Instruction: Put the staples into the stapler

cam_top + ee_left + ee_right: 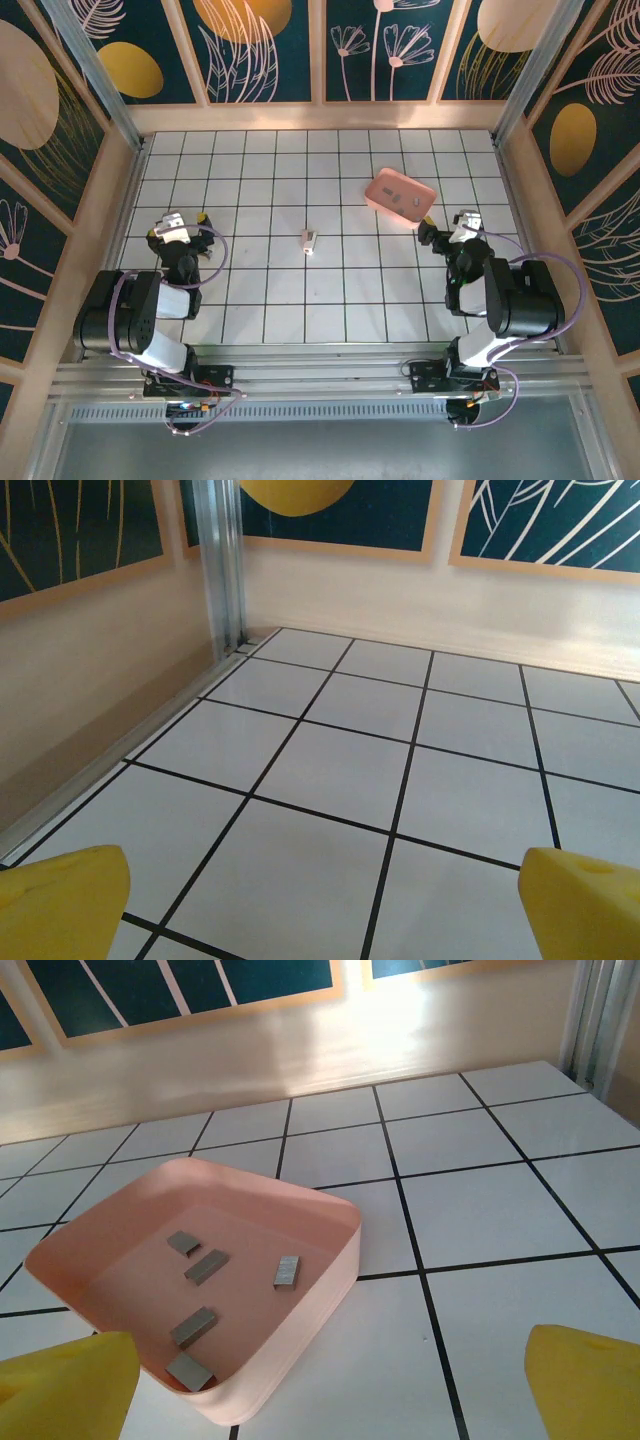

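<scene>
Stapler point(308, 241) lies alone on the white tiles point(340, 300) at mid-table, between the two arms. Staples point(287, 1271): five grey strips loose inside the pink tray point(320, 1310), just ahead of the right gripper point(330, 1390). Left gripper point(320, 900) hangs over bare tile near the left wall. Both sets of jaws are spread wide and hold nothing.

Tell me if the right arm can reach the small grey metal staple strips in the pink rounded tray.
Probably yes: the right gripper hangs open just before the pink tray, the staples lie loose inside, and nothing stands between.
</scene>
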{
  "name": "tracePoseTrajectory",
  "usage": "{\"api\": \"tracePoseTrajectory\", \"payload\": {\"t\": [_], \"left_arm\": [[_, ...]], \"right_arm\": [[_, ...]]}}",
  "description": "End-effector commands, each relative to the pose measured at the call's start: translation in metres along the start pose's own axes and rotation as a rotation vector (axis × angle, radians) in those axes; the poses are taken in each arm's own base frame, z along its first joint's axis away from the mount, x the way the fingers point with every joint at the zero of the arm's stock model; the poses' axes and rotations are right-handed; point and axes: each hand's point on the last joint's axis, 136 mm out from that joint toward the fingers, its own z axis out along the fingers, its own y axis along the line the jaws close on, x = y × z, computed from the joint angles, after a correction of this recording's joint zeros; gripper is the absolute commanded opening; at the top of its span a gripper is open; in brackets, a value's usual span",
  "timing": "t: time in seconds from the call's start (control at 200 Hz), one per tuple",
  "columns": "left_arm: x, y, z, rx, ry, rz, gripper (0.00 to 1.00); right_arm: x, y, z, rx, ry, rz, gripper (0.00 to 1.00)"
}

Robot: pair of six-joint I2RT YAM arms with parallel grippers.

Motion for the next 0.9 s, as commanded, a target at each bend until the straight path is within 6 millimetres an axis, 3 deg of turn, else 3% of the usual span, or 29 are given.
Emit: {"api": "tracePoseTrajectory", "payload": {"t": [0.0, 0.791, 0.896], "left_arm": [[-0.0126, -0.0015, 0.0006, 0.011, -0.043, -0.023, 0.99], [-0.0133, -0.0016, -0.0002, 0.012, -0.047, -0.025, 0.99], [-0.0194, -0.0052, 0.0014, 0.025, -0.038, -0.016, 0.98]], "right_arm": [[-0.0158, -0.0004, 0.0030, 0.008, -0.055, -0.013, 0.99], [-0.0152, -0.0006, 0.0028, 0.009, -0.054, -0.012, 0.99], [-0.0237, 0.0000, -0.0042, 0.014, -0.086, -0.013, 0.99]]}}
